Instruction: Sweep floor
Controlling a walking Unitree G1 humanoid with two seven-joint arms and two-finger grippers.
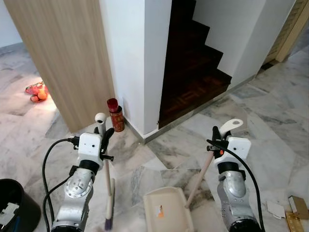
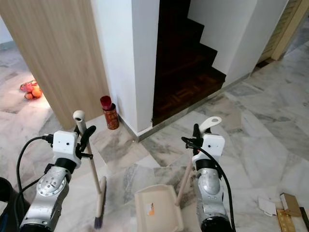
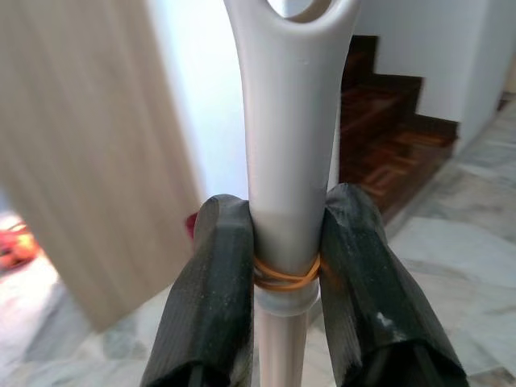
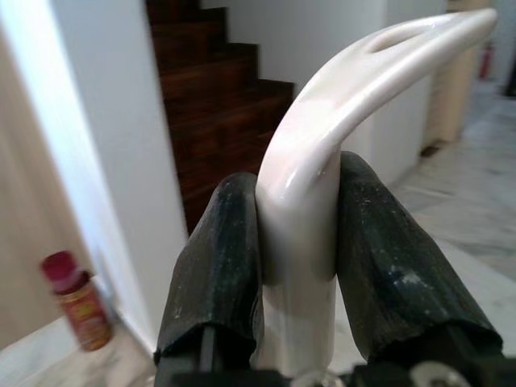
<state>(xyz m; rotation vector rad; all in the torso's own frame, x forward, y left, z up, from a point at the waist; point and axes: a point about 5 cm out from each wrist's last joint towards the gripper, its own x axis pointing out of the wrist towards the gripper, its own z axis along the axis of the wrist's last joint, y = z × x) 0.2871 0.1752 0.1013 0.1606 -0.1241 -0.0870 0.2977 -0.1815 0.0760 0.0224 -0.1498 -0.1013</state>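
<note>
My left gripper [image 1: 103, 133] is shut on the pale handle of a broom [image 1: 107, 179], whose bristle head [image 1: 109, 220] rests on the marble floor by my left arm. In the left wrist view both black fingers [image 3: 211, 298] clamp the grey handle [image 3: 289, 145] just above an orange rubber band. My right gripper [image 1: 216, 137] is shut on the curved cream handle [image 4: 322, 153] of a dustpan [image 1: 166, 210]; its pan lies flat on the floor between my arms, with the stick [image 1: 199, 176] slanting up to my right hand.
A white pillar [image 1: 135, 58] and a wooden panel [image 1: 63, 53] stand ahead, with dark wooden stairs [image 1: 193, 72] behind. A red-capped can [image 1: 116, 115] stands at the pillar's foot. Oranges in a bag [image 1: 37, 92] lie far left, a black bin [image 1: 14, 205] near left, small boxes [image 1: 289, 208] near right.
</note>
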